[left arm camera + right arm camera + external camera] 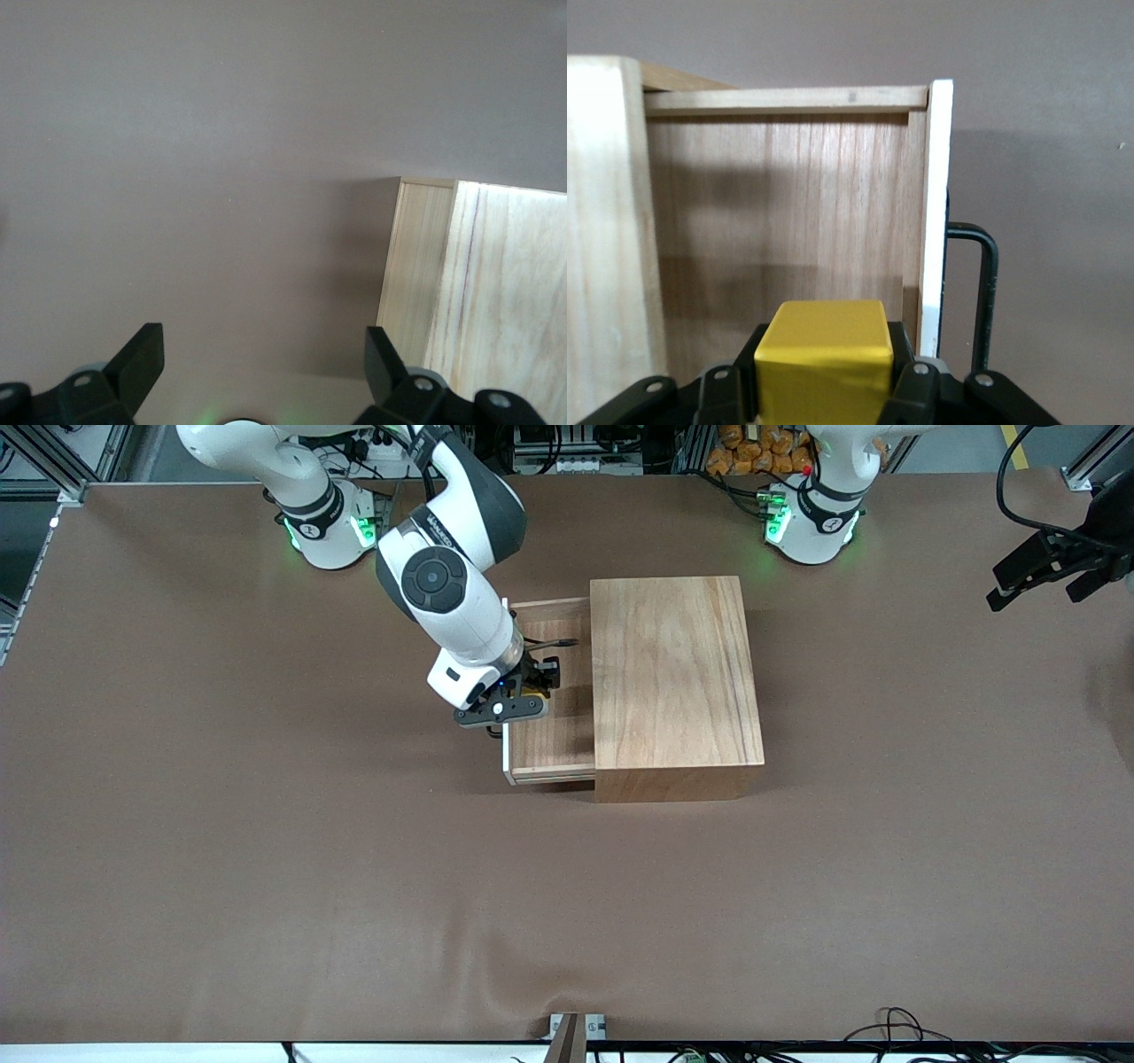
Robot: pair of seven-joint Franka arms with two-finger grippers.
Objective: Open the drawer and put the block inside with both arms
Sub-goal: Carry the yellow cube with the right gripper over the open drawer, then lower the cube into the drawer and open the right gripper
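The drawer [551, 737] stands pulled out of the wooden box [675, 682] toward the right arm's end of the table. My right gripper [532, 684] hangs over the open drawer, shut on the yellow block [534, 689]. In the right wrist view the block [824, 354] sits between the fingers [908, 376] above the drawer floor [788, 221], beside the white-edged front panel [935, 204] and black wire handle [985, 292]. My left gripper [1045, 571] waits raised at the left arm's end, open and empty [263, 359].
The brown table cloth [354, 868] spreads all round the box. The left wrist view shows a corner of the box [478, 283] and bare cloth [221, 177]. The arm bases [811, 522] stand along the table's back edge.
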